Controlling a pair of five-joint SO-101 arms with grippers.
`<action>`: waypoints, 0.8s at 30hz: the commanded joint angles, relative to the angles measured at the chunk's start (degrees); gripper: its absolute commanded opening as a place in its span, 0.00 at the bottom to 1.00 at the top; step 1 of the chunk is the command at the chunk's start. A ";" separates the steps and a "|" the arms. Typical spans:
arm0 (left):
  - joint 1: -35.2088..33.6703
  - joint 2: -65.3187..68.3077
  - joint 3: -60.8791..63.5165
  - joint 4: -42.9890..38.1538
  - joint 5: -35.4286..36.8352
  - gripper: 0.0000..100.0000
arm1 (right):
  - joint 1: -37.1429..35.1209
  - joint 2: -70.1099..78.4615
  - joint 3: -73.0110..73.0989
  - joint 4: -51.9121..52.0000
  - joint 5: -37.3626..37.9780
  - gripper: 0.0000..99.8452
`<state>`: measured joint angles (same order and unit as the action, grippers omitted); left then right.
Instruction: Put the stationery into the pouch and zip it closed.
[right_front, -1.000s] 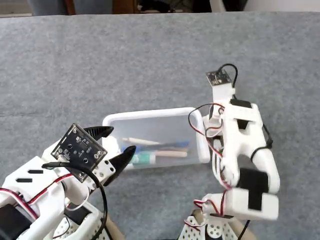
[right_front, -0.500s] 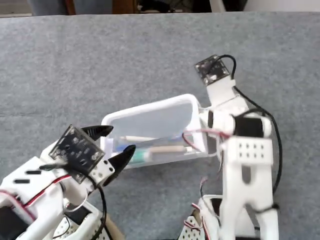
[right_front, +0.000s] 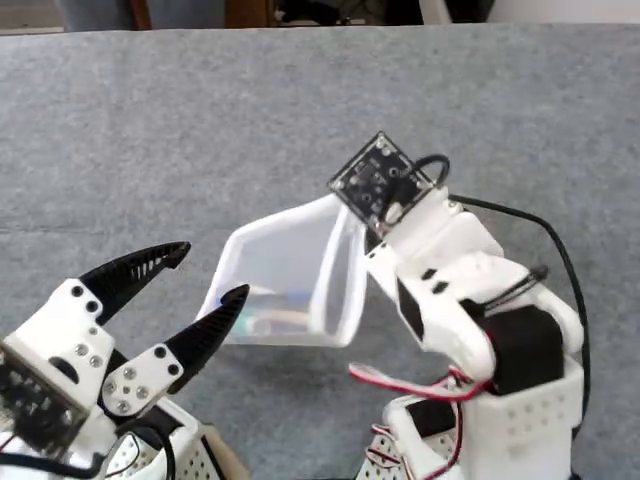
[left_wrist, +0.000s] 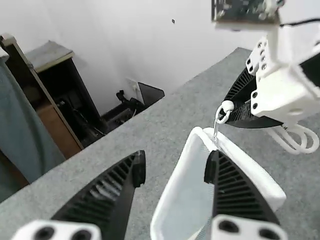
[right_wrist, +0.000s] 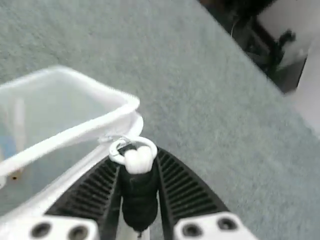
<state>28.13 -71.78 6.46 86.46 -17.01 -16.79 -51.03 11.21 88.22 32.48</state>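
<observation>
- Pinching the pull (right_wrist: 134, 152) between narrow jaws, the right end effector (right_wrist: 136, 165) is holding one end of the pouch (right_front: 290, 270) up off the desk (right_front: 150, 130). The pouch is tilting, with its other end sitting low.
- The left end effector (right_front: 215, 270) is standing wide and gripping nothing. Its fingertips are just beside the pouch's low end, and whether one tip is touching the corner I cannot tell.
- The stationery (right_front: 270, 315) is lying inside the pouch, gathered toward the low end.
- With nothing pinning the pouch, a tug on the pull is likely to be dragging the whole pouch across the desk rather than running the zip.
- The right end effector is gripping only a small ring and tab, so a sideways pull is risking a slip and a dropped pouch.
- How far the zip is shut is hidden. If the mouth is gaping, more tilt is inviting the stationery to slide out, or a pen tip to be jamming the track.
- The left fingers, closing on the soft rim, may be missing it or pushing the pouch away.
</observation>
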 joint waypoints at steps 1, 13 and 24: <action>1.36 0.97 -1.80 -0.44 -2.46 0.22 | -3.52 1.80 -8.57 2.64 1.32 0.01; 7.16 1.05 2.07 -3.16 -2.73 0.22 | -4.31 12.35 -29.93 9.76 1.67 0.01; 6.73 1.05 2.86 -5.63 -2.73 0.22 | -14.07 13.85 -31.08 11.43 1.32 0.01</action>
<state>34.55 -71.78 9.27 82.33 -19.74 -29.63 -37.49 -17.63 99.47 33.45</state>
